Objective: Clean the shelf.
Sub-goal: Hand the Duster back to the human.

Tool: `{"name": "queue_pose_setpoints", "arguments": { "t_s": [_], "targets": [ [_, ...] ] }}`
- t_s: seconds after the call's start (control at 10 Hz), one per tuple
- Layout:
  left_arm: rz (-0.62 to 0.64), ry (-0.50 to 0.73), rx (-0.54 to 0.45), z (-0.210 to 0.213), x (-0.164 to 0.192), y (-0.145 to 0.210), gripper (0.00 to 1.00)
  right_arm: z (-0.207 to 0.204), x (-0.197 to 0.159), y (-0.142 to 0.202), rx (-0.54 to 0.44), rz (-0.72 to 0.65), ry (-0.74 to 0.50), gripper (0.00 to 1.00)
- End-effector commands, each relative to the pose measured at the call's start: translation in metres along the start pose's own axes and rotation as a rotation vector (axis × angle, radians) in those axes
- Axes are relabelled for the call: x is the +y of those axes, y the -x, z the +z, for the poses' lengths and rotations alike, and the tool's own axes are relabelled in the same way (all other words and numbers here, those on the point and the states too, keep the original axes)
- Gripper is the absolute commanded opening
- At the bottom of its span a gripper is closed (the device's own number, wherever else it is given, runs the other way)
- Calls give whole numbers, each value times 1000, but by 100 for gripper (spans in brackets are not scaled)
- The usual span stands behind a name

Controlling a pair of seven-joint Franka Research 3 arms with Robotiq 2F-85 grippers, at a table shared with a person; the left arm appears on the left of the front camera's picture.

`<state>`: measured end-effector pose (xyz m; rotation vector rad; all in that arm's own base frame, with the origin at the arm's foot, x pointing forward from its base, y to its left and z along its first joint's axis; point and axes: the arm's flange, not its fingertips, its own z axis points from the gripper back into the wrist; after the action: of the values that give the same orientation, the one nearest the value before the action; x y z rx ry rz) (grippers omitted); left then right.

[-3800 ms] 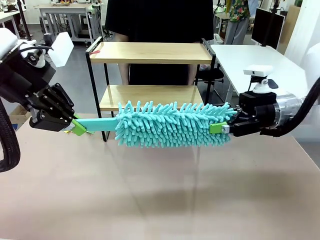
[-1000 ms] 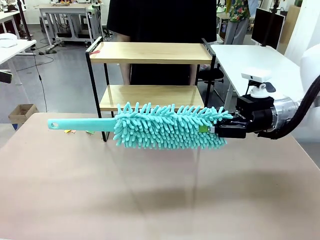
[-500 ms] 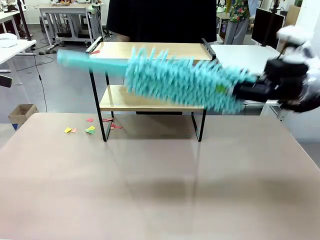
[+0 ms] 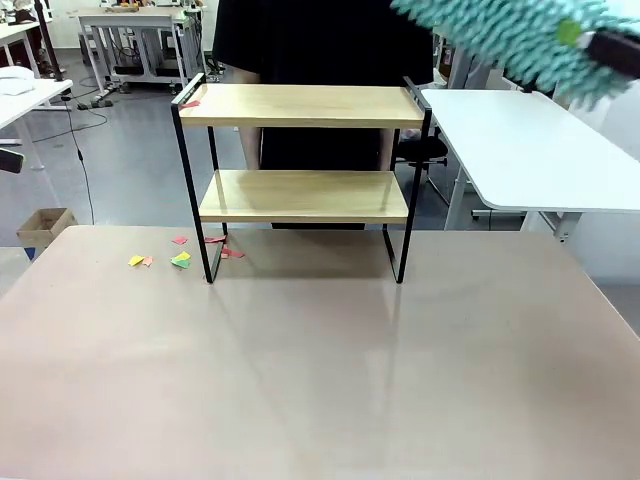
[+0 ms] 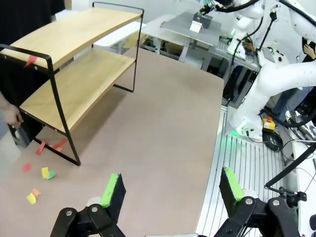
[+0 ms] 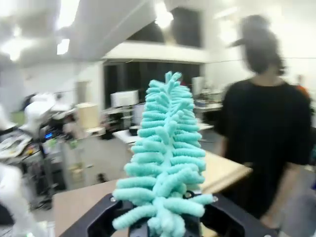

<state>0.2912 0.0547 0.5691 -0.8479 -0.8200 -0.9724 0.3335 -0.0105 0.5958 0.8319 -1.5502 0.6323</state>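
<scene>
Up in the far right corner of the front view, your right gripper (image 4: pixel 612 45) is carrying a fluffy teal microfibre duster (image 4: pixel 500 35) high above the white desk (image 4: pixel 530 150). In the right wrist view the gripper (image 6: pixel 163 224) is clamped on the head end of that duster (image 6: pixel 165 163), so the fronds are sticking straight out along the fingers. My guess is it's being carried away from the shelf to be put down, but that's only a guess.

Your left gripper (image 5: pixel 170 190) is hanging with its green-padded jaws spread wide, gripping nothing, and looking down across the tabletop toward the rack.

The small two-tier shelf of light wooden boards in a thin black metal frame (image 4: pixel 300 150) is standing upright at the far middle of the big beige tabletop (image 4: pixel 320 380), right in front of a person in a black top (image 4: pixel 320 40). Both boards are looking mostly bare; there's a small red scrap (image 5: pixel 30 60) sitting at the left end of the top board, so the cleaning isn't finished.

Little coloured paper scraps (image 4: pixel 180 255), yellow, green and pink, are lying on the tabletop just beside the shelf's near left leg.

Beyond that, you're working in a bright lab with more desks and gear behind the person.
</scene>
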Motion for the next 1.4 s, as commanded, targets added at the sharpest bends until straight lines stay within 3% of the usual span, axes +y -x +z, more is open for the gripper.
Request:
{"name": "queue_pose_setpoints", "arguments": {
  "t_s": [0.0,0.2,0.5,1.0,1.3],
  "targets": [
    [-23,12,-17,-1,2,-2,100,21,-11,-2,-64,-40,246,16],
    [-23,12,-17,-1,2,-2,100,51,-32,11,-50,-48,458,16],
    [-23,12,-17,-1,2,-2,100,78,-54,49,16,-79,625,16],
    [-23,12,-17,-1,2,-2,100,88,-73,139,197,-183,706,16],
    [-23,12,-17,-1,2,-2,100,90,-71,160,237,-158,724,16]
  ]
}}
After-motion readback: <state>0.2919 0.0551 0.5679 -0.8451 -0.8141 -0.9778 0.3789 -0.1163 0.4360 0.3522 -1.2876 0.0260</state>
